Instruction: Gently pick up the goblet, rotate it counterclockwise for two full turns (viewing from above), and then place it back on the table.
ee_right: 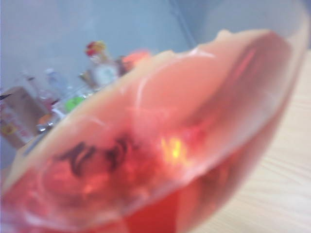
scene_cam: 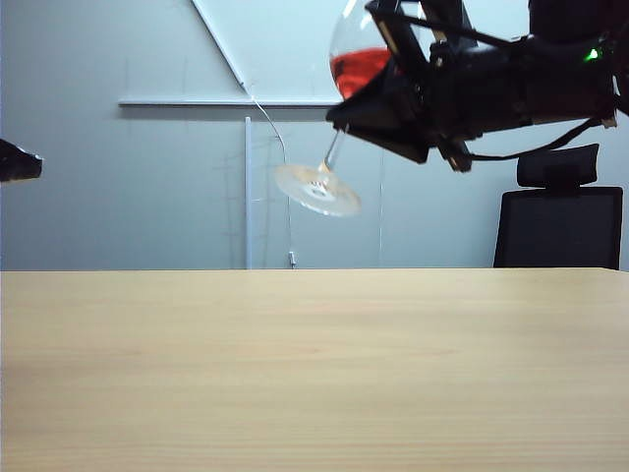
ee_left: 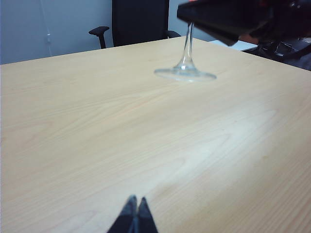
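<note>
- Exterior view: even, diffuse room light; the table (scene_cam: 314, 374) is evenly lit with no hard shadow. The right arm reads as a dark, underexposed mass; the foot of the goblet (scene_cam: 339, 118) is smeared by motion blur.
- Left wrist view: soft light with a pale sheen on the wood; the closed tips of the left gripper (ee_left: 134, 216) are dark and slightly out of focus.
- Right wrist view: the glass bowl fills the frame, strongly blurred, with a small yellow glare spot; the background is defocused.
</note>
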Controlling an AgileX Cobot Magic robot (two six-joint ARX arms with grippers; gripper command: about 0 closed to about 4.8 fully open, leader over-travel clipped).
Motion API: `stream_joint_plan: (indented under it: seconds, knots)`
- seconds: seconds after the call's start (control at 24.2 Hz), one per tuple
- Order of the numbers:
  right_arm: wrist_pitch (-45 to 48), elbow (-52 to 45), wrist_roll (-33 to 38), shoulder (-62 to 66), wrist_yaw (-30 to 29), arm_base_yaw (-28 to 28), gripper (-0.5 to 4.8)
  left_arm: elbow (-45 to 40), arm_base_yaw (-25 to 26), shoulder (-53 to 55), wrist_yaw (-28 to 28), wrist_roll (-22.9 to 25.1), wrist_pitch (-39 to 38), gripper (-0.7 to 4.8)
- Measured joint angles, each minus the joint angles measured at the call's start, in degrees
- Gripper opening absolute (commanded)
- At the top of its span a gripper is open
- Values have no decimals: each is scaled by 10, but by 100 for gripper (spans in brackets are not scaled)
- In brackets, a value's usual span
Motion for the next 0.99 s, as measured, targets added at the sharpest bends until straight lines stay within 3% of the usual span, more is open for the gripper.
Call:
stream_joint_plan:
  seconds: [0.37,0.5,0.83,0.99]
  knots:
    - [-91,0,9,0,96,0,-5,0,0,0,0,0,0,-5]
    - [-172,15,-7,0,116,0,-5,0,0,0,0,0,0,-5]
    - [-372,125,-117,0,135,2,-5,0,0,0,0,0,0,-5]
    - [-419,134,-167,0,89,3,-5,0,0,0,0,0,0,-5]
